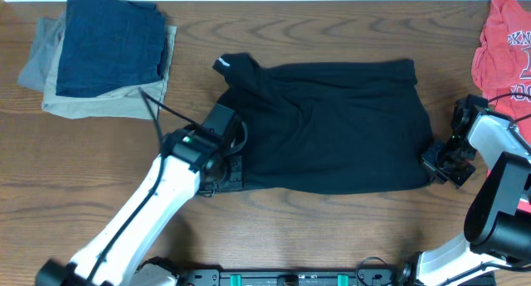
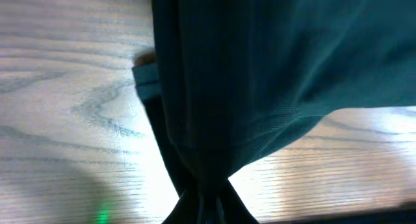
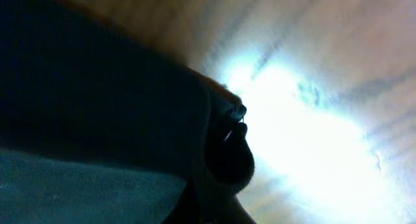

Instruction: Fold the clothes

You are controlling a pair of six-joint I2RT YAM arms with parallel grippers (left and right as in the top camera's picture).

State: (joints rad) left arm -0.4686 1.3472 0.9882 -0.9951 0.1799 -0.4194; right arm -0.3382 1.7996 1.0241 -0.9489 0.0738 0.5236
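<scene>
The left end effector (image 2: 208, 210) is clenched on a gathered pinch of the black shirt (image 1: 332, 128). In the left wrist view the cloth is drawn into a tight bunch between the fingers and fans out from there over the wood. From overhead this grip is placed at the shirt's lower left edge.

The right end effector (image 1: 440, 163) is set against the shirt's lower right corner, touching the cloth. It is clenched. The right wrist view is dark and blurred, and only dark fabric with a rounded fold is made out against glare on the wood.

The shirt is laid across the tabletop (image 1: 332, 228), wider than it is deep, and creased through the middle. Its white collar label (image 1: 222, 64) is turned up at the upper left corner.

Well off the shirt's upper left a folded stack is noted: a navy garment (image 1: 112, 41) on a tan garment (image 1: 99, 105), with a grey garment (image 1: 31, 66) showing at the far side. Off the shirt's upper right, a red t-shirt (image 1: 502, 46) with lettering is cut by the frame edge.
</scene>
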